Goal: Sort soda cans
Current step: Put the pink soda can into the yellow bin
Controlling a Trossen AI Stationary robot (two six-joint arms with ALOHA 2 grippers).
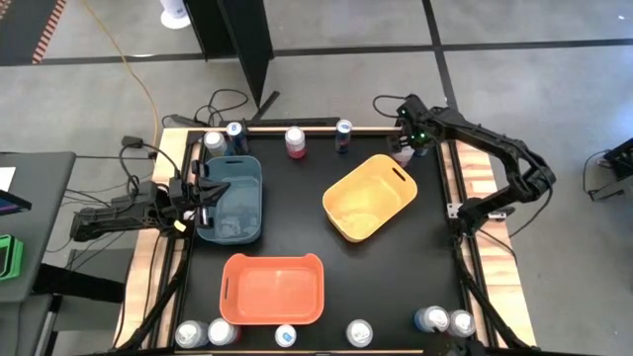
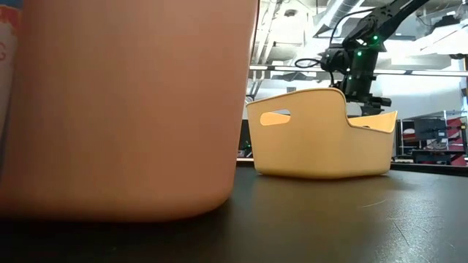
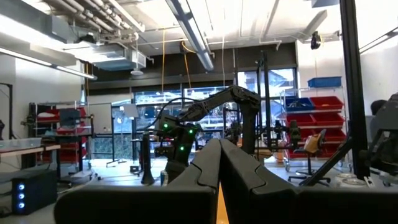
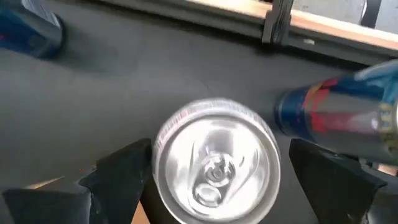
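Soda cans stand upright along the table's far edge: a silver-white one, a blue one, a pink one and a blue one. Several more stand along the near edge. My right gripper is open at the far right corner, pointing steeply down over a pink can. In the right wrist view its two fingers stand on either side of that can's silver top, around my right gripper's midpoint. My left gripper waits shut at the table's left.
A blue bin sits at the left, a yellow bin at the centre right close to my right gripper, and an orange bin near the front. A blue-and-red can stands close beside the straddled one. A wooden rail borders the far edge.
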